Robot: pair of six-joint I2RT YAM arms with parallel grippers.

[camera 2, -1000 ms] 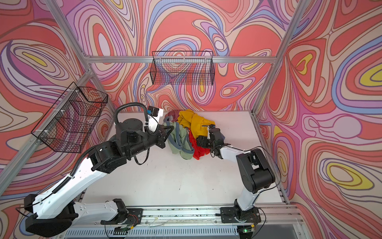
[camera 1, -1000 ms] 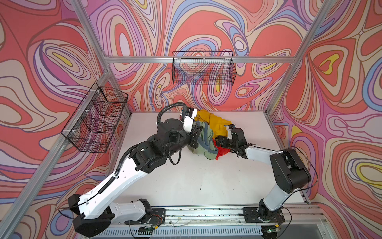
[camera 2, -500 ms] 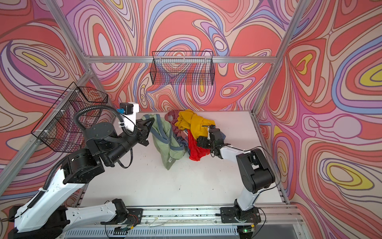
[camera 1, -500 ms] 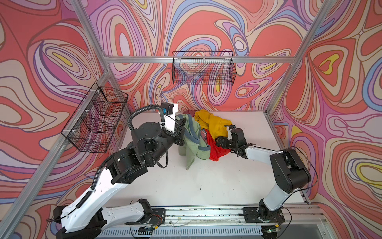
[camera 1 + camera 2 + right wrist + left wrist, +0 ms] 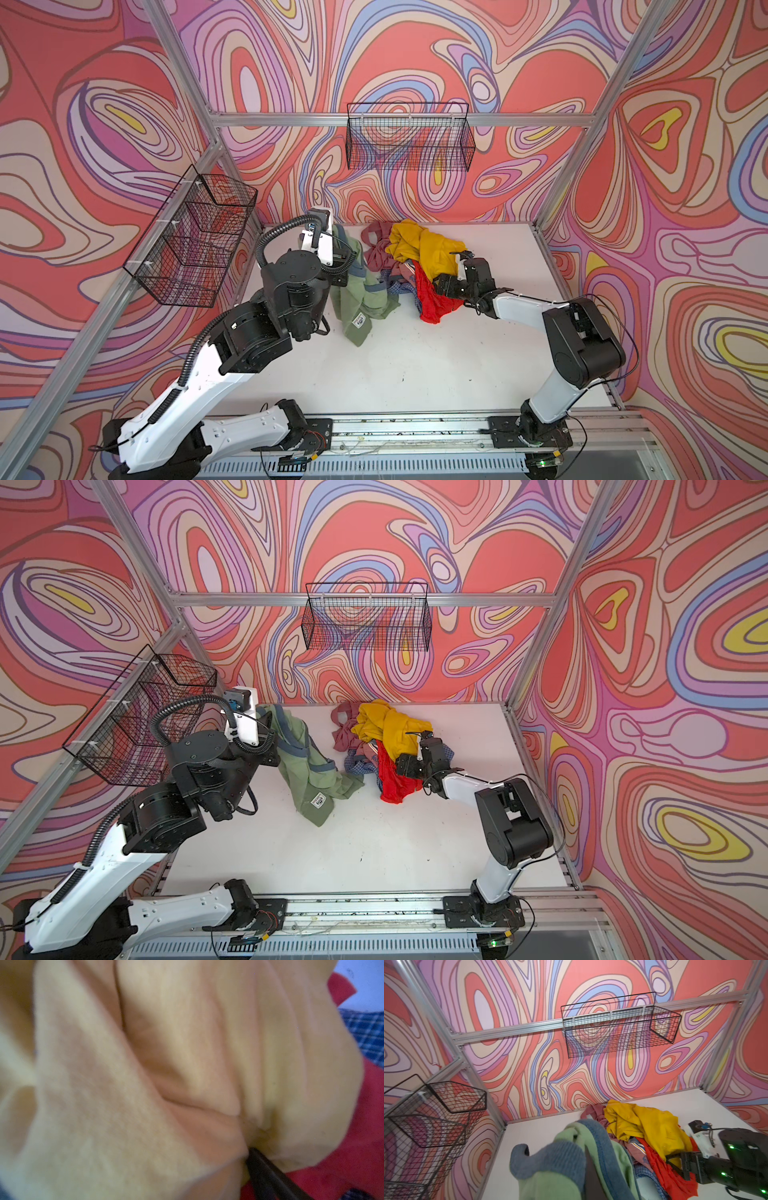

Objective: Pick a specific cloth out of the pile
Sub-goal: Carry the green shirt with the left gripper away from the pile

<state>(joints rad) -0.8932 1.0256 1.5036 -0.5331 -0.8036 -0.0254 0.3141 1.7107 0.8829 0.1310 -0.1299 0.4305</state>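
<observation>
Now the left gripper (image 5: 345, 259), jaws clamped on the olive-green cloth (image 5: 353, 305), has pulled it out to the pile's (image 5: 417, 249) 9 o'clock, with its hem trailing on the counter (image 5: 415, 365). The cloth looks nearly free. The right gripper (image 5: 449, 270), jaws wide, presses the mustard-yellow garment (image 5: 432, 253) at 3 o'clock. The 2 wire baskets, side basket (image 5: 191, 245) and back basket (image 5: 409, 141), look empty.

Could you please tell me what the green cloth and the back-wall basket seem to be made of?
The green cloth: probably fleece; matte, fuzzy nap in the left wrist view. The back-wall basket: black wire grid, likely coated metal.
</observation>
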